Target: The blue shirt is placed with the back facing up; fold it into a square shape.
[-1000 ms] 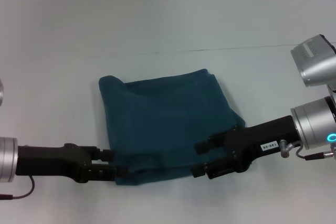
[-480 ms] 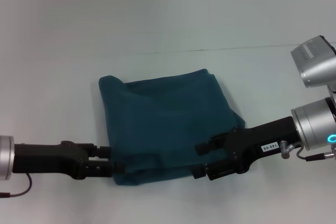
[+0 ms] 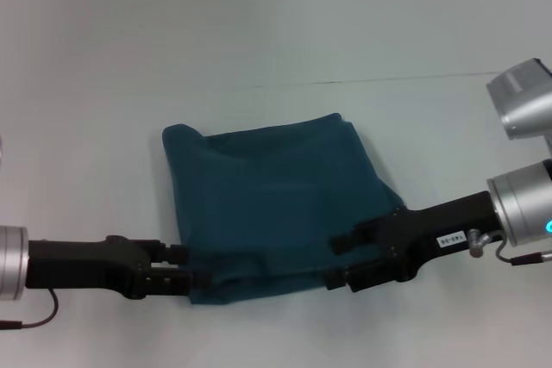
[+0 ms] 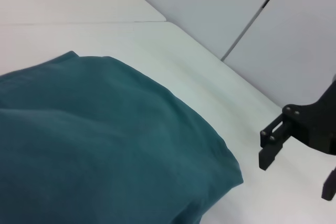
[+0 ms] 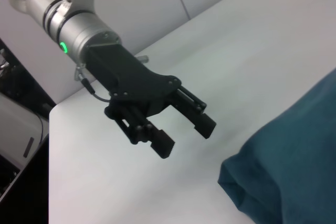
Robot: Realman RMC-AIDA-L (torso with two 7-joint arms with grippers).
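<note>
The blue shirt [image 3: 267, 187] lies folded into a rough square on the white table [image 3: 276, 32], with soft creases along its near edge. My left gripper [image 3: 193, 266] is open just off the shirt's near left corner, and nothing sits between its fingers. The right wrist view shows the left gripper [image 5: 186, 137] standing apart from the shirt [image 5: 294, 166]. My right gripper [image 3: 338, 262] is open at the shirt's near right edge. In the left wrist view the right gripper [image 4: 297, 169] hangs clear of the shirt [image 4: 94, 145].
A thin dark seam [image 3: 388, 80] crosses the table behind the shirt. In the right wrist view the table's edge [image 5: 50, 145] drops off beyond the left arm. Bare white surface surrounds the shirt on all sides.
The right arm has drawn back a little to the right, away from the shirt. The left gripper shifted slightly back and forth. The shirt has not moved.
</note>
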